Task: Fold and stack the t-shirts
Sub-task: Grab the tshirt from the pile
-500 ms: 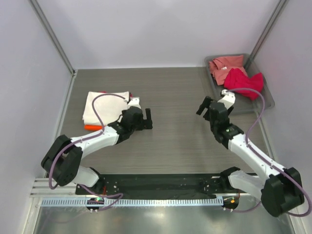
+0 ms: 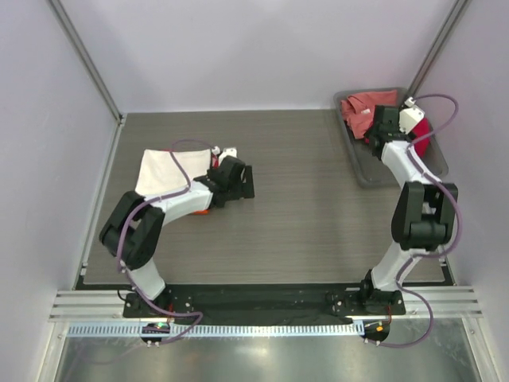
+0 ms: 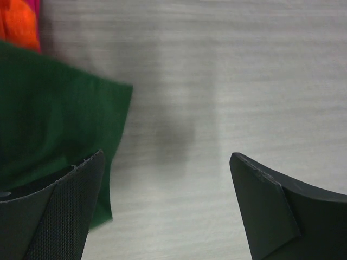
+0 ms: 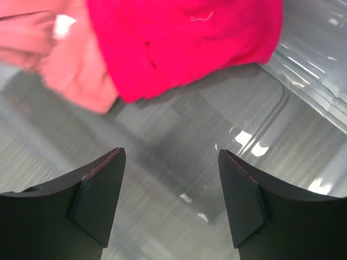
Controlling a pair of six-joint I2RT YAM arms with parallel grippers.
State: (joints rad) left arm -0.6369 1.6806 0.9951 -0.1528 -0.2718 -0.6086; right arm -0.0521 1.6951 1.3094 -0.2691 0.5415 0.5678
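Observation:
A folded stack lies at the table's left, with the cream-white t-shirt [image 2: 163,171] on top and an orange edge [image 2: 203,212] below. In the left wrist view the dark green t-shirt [image 3: 49,119] and orange t-shirt [image 3: 19,24] show at left. My left gripper [image 2: 238,181] is open and empty over bare table just right of the stack [image 3: 168,179]. The crimson t-shirt [image 4: 184,38] and salmon-pink t-shirt [image 4: 70,59] lie crumpled in the grey tray [image 2: 378,163]. My right gripper [image 2: 380,127] hovers open and empty over the tray floor just short of them [image 4: 171,157].
The tray stands at the back right corner against the right wall; its glossy rim [image 4: 309,81] is to the right of my right fingers. White walls and metal posts enclose the wooden table [image 2: 302,207]. The right arm stretches along the right side.
My right arm has swung from mid-table back and right, so its gripper is now over the tray. My left gripper has shifted slightly back, staying by the stack.

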